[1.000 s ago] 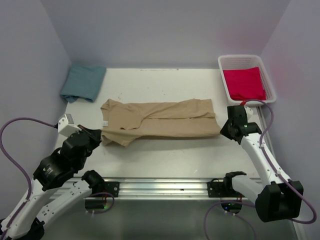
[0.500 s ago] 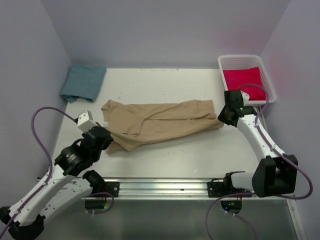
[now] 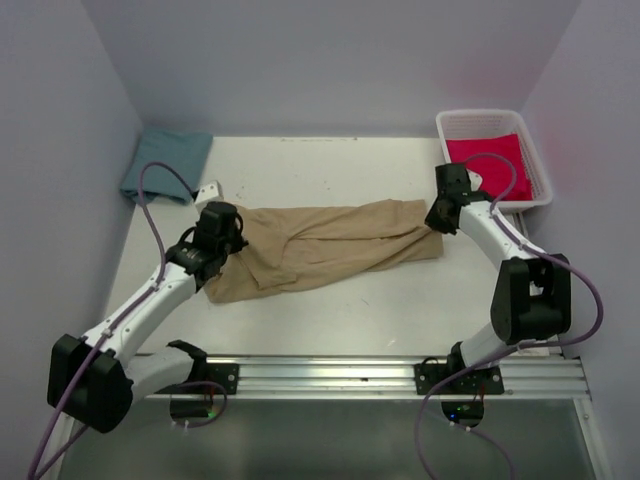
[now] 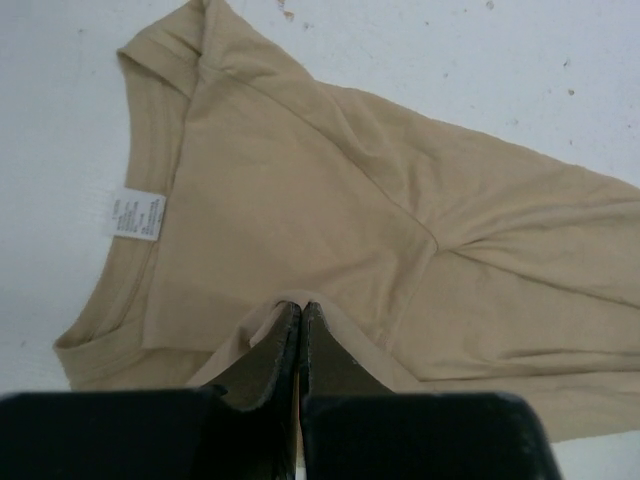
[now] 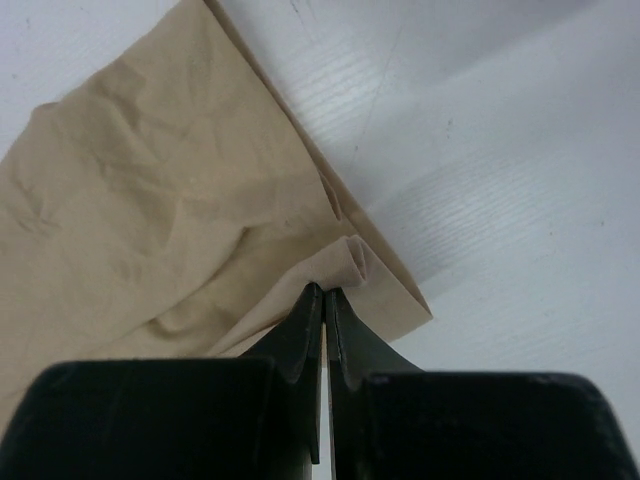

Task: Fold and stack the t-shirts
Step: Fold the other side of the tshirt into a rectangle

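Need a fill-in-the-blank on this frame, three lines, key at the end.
The left gripper and right gripper are each ____ on the tan t-shirt.
The red t-shirt lies ____ the white basket.
The teal t-shirt sits at the far ____ corner of the table.
Missing: shut; inside; left.

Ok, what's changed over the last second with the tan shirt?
Both arms swung away from their bases: the left gripper and right gripper, each shut on the near edge of the tan shirt, carried it toward the far side, folding the cloth over. The teal shirt and the red shirt in the basket stayed put.
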Motion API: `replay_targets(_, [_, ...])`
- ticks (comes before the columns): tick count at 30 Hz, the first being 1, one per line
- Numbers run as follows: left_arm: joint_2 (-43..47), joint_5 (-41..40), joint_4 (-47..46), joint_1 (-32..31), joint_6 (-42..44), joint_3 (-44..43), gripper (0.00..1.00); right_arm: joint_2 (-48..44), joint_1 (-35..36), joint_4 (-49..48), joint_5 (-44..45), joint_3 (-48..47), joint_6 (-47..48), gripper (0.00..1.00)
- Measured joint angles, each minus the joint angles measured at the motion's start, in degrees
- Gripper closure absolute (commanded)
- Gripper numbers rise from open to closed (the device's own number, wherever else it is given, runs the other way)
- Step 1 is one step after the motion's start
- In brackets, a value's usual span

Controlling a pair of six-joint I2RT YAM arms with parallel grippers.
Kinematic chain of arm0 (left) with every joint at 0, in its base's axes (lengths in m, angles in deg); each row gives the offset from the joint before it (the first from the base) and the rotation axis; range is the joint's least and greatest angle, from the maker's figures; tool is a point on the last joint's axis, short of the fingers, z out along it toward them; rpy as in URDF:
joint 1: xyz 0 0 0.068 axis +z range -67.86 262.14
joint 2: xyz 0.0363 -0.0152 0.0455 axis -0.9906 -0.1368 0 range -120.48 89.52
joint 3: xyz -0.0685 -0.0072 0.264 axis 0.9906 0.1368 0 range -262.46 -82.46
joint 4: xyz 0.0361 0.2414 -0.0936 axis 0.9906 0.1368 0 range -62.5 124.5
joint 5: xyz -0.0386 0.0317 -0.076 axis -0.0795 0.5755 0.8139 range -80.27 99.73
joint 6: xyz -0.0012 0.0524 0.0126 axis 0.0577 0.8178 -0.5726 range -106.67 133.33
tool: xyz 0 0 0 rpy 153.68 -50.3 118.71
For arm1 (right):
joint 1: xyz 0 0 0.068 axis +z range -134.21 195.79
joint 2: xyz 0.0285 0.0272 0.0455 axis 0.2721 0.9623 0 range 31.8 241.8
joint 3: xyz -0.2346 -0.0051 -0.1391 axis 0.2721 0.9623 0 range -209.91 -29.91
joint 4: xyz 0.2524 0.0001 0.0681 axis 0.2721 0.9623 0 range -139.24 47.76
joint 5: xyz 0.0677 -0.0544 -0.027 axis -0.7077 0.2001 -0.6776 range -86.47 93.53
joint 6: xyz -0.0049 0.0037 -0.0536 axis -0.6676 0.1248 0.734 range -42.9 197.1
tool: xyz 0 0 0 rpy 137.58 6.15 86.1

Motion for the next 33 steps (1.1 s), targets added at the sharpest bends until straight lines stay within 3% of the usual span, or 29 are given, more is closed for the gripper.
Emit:
replay_targets(6, [-10.08, 7.85, -6.54, 9.88, 4.42, -4.07, 1.00, 3.21, 0.00, -1.36, -0.11, -3.80, 1.14, 1.00])
replay_targets(16, [-11.87, 11.91, -7.93, 21.00, 5.42, -4.57, 1.00, 11.47, -0.07, -1.81, 0.28, -9.86, 2.36, 1.00])
replay_targets(33, [-16.17, 12.96, -8.44, 24.33, 5.33, -4.57, 1.00, 18.23, -0.37, -2.19, -0.24, -13.57, 2.43, 1.00])
